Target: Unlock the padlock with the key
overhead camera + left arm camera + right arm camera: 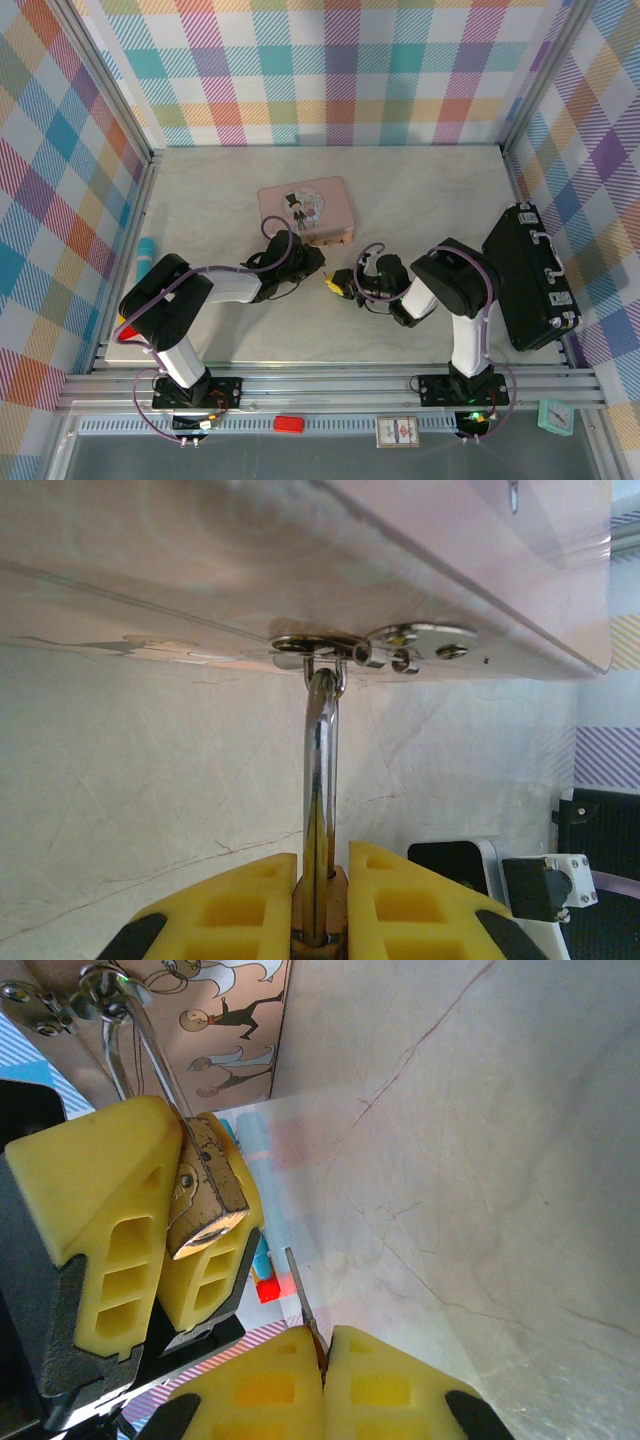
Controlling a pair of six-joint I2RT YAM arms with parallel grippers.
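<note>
At the front edge of the pink tin [305, 208], I am pinching the padlock [318, 905] between the yellow pads of my left gripper [322, 865]. The pads are pressing on the brass body from both sides. Its silver shackle [320, 770] is rising straight up from the body and is hooking through the silver latch [372, 652] on the tin's wall. From my right wrist camera the padlock [205, 1188] is hanging tilted, with its bright bottom face turning toward me.

Down at the bottom of that same view, I am squeezing my right gripper [326, 1355] together on the key [300, 1295]. Only its thin dark blade is sticking out from between the pads, and it is pointing up toward the padlock's bottom face. The blade tip is sitting just below the lock with a small gap between them, so the two are not touching. In the overhead view both grippers are meeting over the marbled table [430, 190], my right gripper [345, 283] just beside my left gripper [316, 262], with the black case [530, 275] lying well off to my right.
</note>
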